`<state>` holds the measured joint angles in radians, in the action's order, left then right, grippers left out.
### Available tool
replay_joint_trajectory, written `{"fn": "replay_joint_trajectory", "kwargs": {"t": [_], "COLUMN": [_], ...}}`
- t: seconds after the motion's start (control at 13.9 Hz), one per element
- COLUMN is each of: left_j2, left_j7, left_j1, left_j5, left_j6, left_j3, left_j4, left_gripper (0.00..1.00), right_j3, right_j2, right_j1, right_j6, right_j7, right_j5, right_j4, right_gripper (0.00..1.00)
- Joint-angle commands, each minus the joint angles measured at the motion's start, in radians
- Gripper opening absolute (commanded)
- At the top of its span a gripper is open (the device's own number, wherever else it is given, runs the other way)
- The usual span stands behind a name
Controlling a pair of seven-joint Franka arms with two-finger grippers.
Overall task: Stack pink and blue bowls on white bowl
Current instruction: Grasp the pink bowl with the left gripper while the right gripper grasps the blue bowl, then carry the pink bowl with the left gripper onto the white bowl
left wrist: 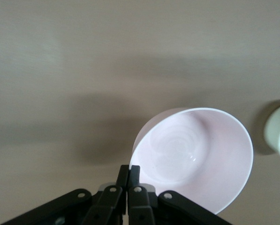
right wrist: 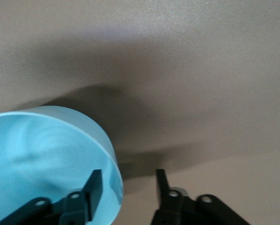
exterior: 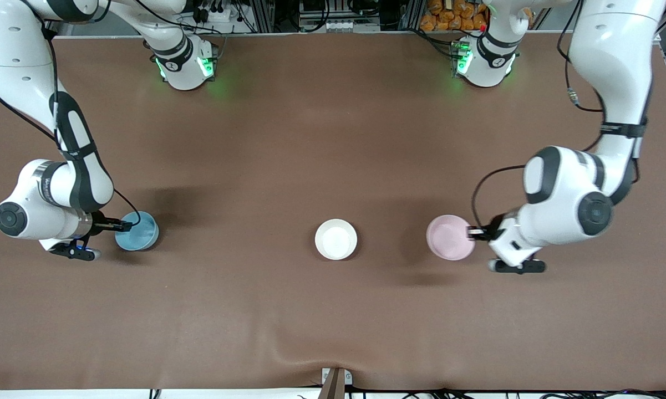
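Gripping pink bowl (exterior: 450, 237), frame right: left gripper (exterior: 473, 233) pinched on rim. Right gripper (exterior: 123, 226) straddles blue bowl (exterior: 137, 231) rim, jaws agape. Light, stiff, slick plastic; take rims.

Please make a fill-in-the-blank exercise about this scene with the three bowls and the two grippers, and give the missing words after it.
1. The left gripper is shut on the rim of the ____ bowl.
2. The right gripper straddles the rim of the ____ bowl, one finger inside it and one outside.
3. The bowl on the table between the other two is ____.

Missing words: pink; blue; white
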<state>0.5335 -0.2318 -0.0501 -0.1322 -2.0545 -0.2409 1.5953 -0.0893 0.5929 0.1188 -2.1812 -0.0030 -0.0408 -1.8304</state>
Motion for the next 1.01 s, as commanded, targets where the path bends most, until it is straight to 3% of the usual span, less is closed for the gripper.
{"fn": "replay_joint_trajectory", "kwargs": {"t": [0.0,0.36,0.79,0.94], "left_j2": [0.036,0.100,0.195,0.220], "left_j7": [-0.116,-0.392,-0.478,-0.535], "left_j1": [-0.081,-0.264,-0.339,-0.419], "left_j5": [-0.012,-0.004,-0.007,-0.007], "left_j6": [0.024,0.022,0.007,-0.002], "left_j3": [0.008,0.020,0.020,0.081], "left_j4": [-0.072,-0.144,-0.270,-0.291], "left_gripper": [0.00,0.00,0.00,0.00], "right_j3": [0.014,0.014,0.014,0.016], "right_j2": [-0.028,-0.057,-0.140,-0.156], "right_j1": [0.015,0.028,0.027,0.025], "right_j6": [-0.006,-0.009,-0.002,-0.002], "right_j7": [0.000,0.000,0.001,0.001], "right_j5": [-0.051,-0.059,-0.063,-0.065], "right_j4": [-0.023,-0.017,-0.017,-0.013], "right_gripper": [0.00,0.00,0.00,0.00]}}
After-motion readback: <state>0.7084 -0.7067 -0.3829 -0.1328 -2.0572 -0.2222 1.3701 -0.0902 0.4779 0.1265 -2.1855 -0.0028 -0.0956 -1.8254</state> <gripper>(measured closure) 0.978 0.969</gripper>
